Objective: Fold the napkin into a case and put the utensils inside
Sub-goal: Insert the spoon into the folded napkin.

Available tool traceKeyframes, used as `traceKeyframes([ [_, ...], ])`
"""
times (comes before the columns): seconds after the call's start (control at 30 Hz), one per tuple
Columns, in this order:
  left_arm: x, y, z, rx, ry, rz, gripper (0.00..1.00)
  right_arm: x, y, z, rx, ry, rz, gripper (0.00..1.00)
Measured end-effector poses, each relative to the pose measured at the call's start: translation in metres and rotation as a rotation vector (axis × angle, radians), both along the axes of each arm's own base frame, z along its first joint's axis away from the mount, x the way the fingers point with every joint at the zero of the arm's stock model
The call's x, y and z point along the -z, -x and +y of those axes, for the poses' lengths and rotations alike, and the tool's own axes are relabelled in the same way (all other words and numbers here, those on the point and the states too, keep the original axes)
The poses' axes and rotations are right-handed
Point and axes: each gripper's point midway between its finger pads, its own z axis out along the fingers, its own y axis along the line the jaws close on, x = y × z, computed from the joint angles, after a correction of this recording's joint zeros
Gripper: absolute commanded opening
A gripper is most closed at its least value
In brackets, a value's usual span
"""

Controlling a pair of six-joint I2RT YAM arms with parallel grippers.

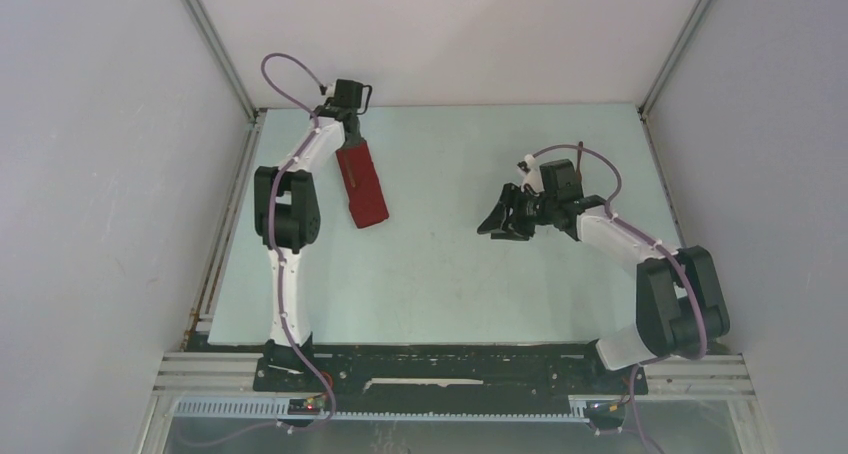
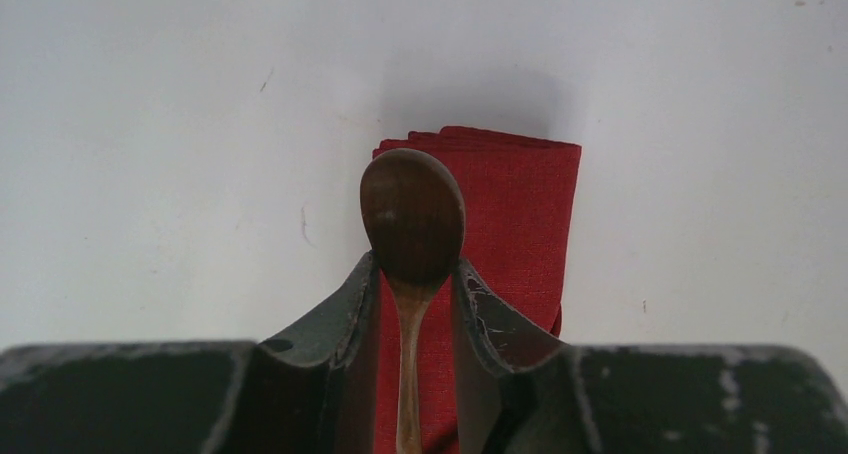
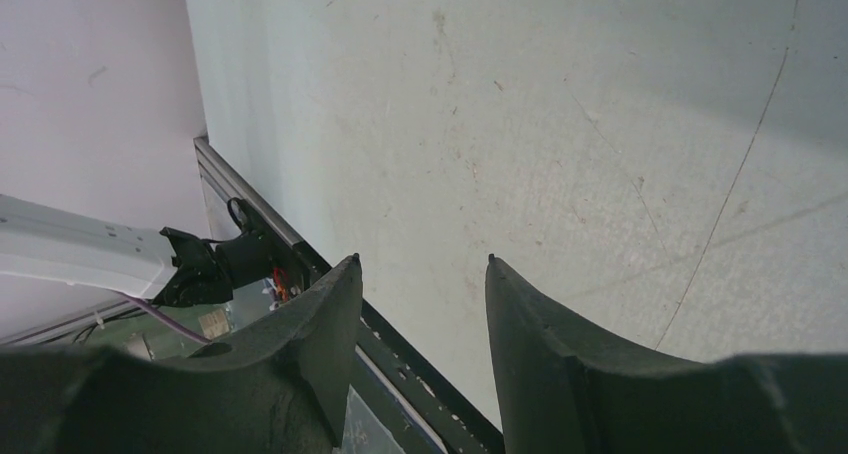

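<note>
Overlapping the case (image 2: 522,224) near its far edge, spoon (image 2: 412,219) in left tool (image 2: 416,262)

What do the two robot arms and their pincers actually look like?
The left arm and right arm have white tube-like links with chunky black joints. A thin purple cable loops along each. The left gripper and right gripper each have two dark, curved, tapering fingers.

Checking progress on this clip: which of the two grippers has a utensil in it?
The left gripper: it grips the wooden spoon above the folded red napkin. The right gripper stands open and empty.
</note>
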Motion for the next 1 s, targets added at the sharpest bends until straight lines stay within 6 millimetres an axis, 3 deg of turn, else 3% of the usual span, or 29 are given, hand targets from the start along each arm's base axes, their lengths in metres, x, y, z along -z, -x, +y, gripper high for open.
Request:
traceKeyframes([
  [0.3,0.012,-0.001,-0.004,0.005,0.015,0.003,0.09,-0.013,0.007,-0.002,-0.002,-0.015,-0.041,0.56],
  [0.63,0.063,0.034,-0.010,0.013,0.015,0.121,0.08,-0.017,0.011,0.000,-0.019,-0.037,-0.049,0.55],
  [1.0,0.058,0.055,-0.023,0.027,0.035,0.117,0.11,-0.015,0.025,0.003,-0.038,-0.043,-0.057,0.55],
])
